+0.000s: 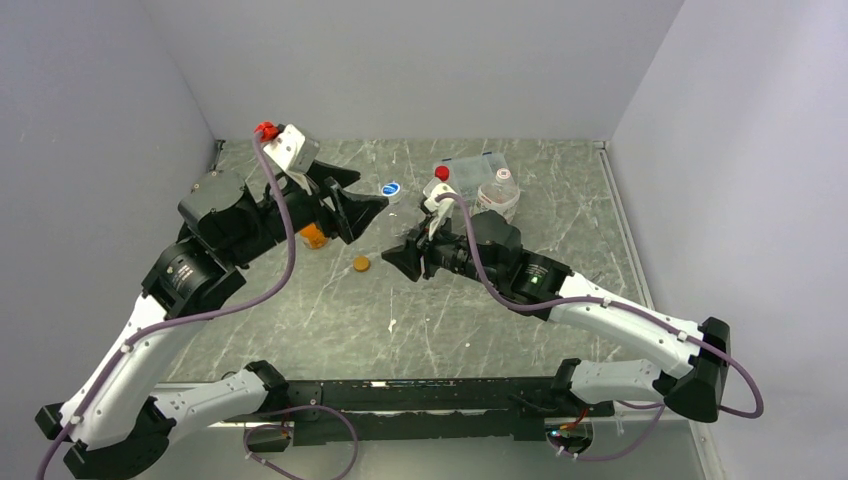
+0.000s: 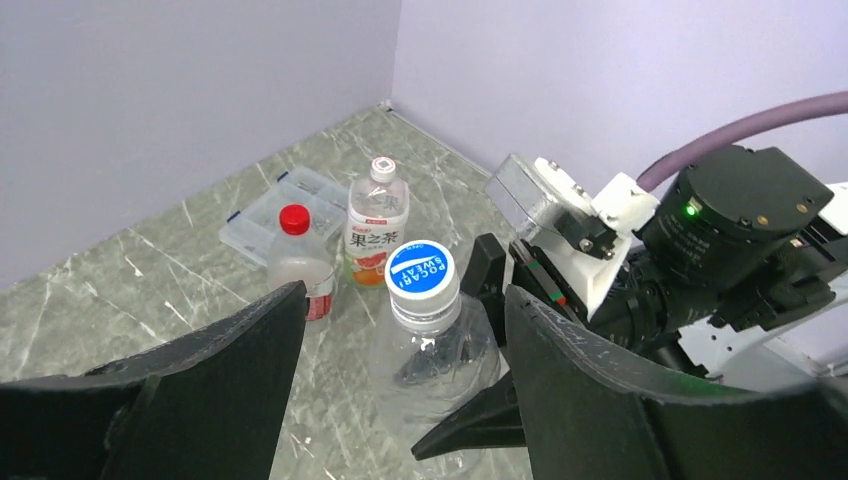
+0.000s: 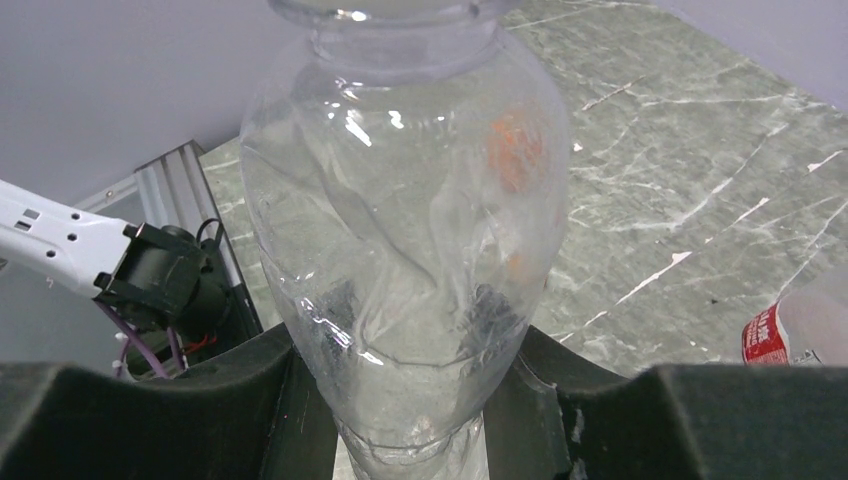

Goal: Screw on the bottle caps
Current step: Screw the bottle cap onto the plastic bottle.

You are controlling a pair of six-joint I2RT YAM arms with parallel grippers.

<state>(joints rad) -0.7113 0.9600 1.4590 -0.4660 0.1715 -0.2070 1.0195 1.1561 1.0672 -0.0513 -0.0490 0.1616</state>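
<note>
A clear unlabelled bottle [image 3: 405, 200] stands in my right gripper [image 3: 410, 400], which is shut on its lower body and dents the plastic. A blue cap [image 2: 421, 270] sits on its neck. My left gripper [image 2: 405, 295] is open, one finger on each side of that cap with gaps showing. From above, the blue cap [image 1: 391, 189] lies just past the left gripper [image 1: 362, 197], and the right gripper [image 1: 408, 260] is below it. A loose orange cap [image 1: 361, 264] lies on the table. A squat orange bottle [image 1: 314, 236] stands under the left arm.
A red-capped bottle [image 2: 298, 262] and a white-labelled bottle [image 2: 377, 220] stand capped behind the held bottle, in front of a flat clear compartment box [image 2: 275, 205]. From above they show at the back right: red-capped bottle [image 1: 442, 175], white-labelled bottle [image 1: 497, 190]. Walls enclose three sides.
</note>
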